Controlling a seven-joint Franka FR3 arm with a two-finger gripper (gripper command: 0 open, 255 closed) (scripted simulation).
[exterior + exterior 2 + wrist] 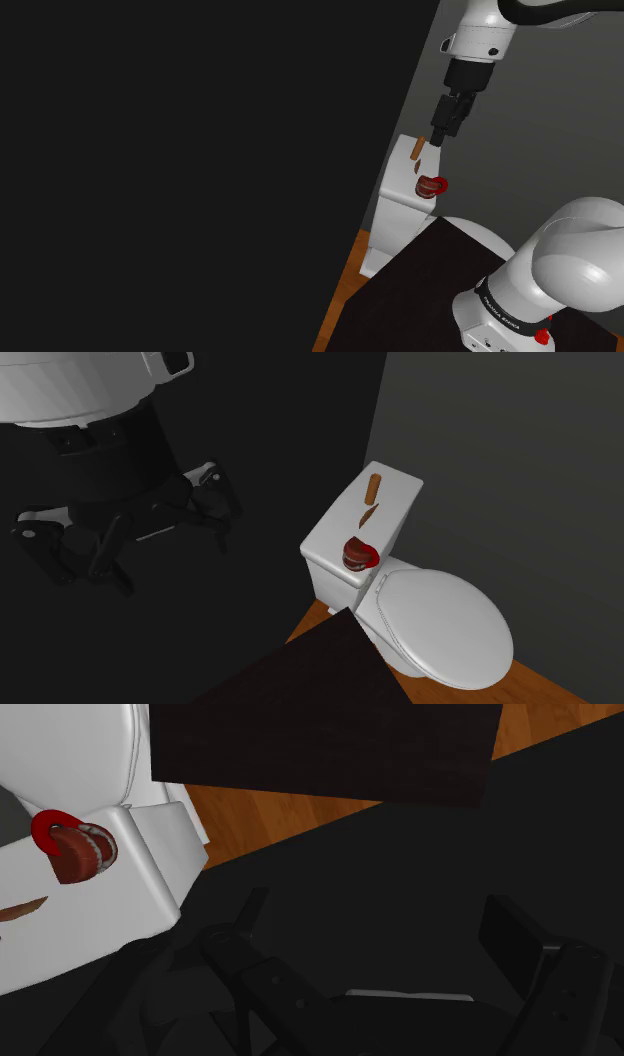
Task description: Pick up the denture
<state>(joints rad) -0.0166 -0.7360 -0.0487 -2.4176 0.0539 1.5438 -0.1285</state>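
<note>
The denture is dark red gums with pale teeth. It lies at the near end of the white toilet tank's lid, beside the bowl. My black gripper hangs open in the air above the tank, clear of it. In the second exterior view the gripper looms large at the left, well away from the denture. In the wrist view the denture sits far outside one finger, and nothing is between the fingers.
A brown stick and a flat brown sliver lie further along the tank lid. The toilet's shut white lid is next to the tank. My dark stand is on the wood floor. Dark walls close in around it.
</note>
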